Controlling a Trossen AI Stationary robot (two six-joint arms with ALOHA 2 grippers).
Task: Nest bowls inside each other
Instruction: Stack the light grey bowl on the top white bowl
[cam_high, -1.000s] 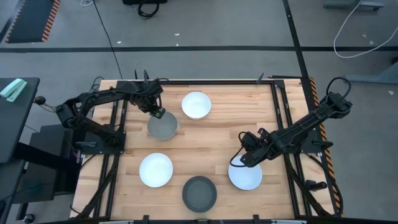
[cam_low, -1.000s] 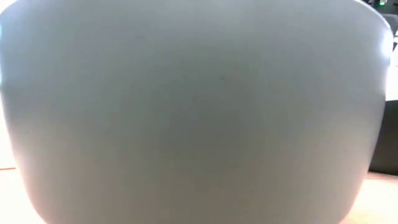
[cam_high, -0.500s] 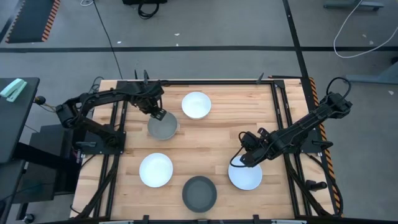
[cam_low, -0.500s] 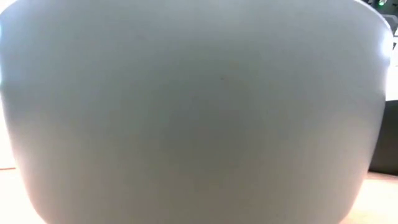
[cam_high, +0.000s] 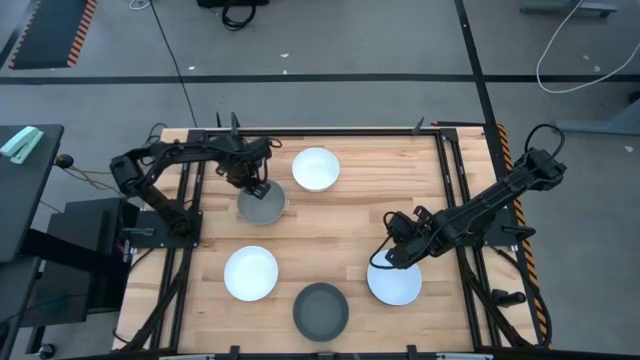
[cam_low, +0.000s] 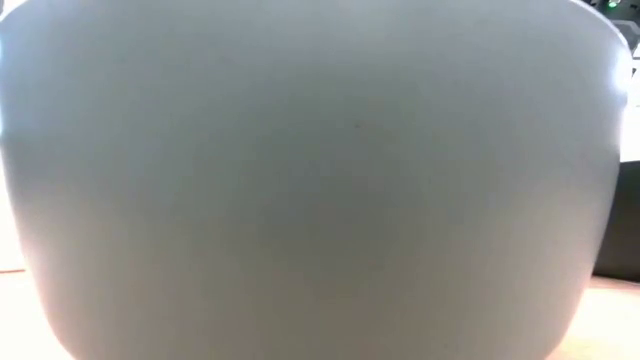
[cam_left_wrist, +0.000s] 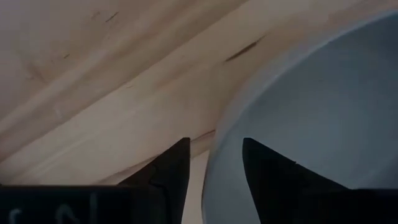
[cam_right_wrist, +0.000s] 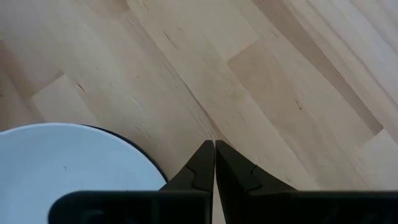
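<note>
Low view wholly blocked by a close pale bowl (cam_low: 320, 180), left gripper (cam_high: 258, 187) fingers straddled the grey bowl (cam_high: 262, 205) rim, right gripper (cam_high: 388, 258) pressed together beside a white bowl (cam_high: 394, 283), dark bowl (cam_high: 320, 310) nearby.

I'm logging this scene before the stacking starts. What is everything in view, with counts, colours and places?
White bowls: three; far centre, near left, near right.
Grey bowl: one, mid grey, left of centre; the left pincer's fingers straddle its rim.
Dark bowl: one, dark grey to black, near edge, centre.
Table: one, light wood.
Low view: filled by one pale bowl side.
Left pincer: dark, open, at the grey bowl's far rim.
Right pincer: dark, shut, empty, by the near-right white bowl's rim.
</note>
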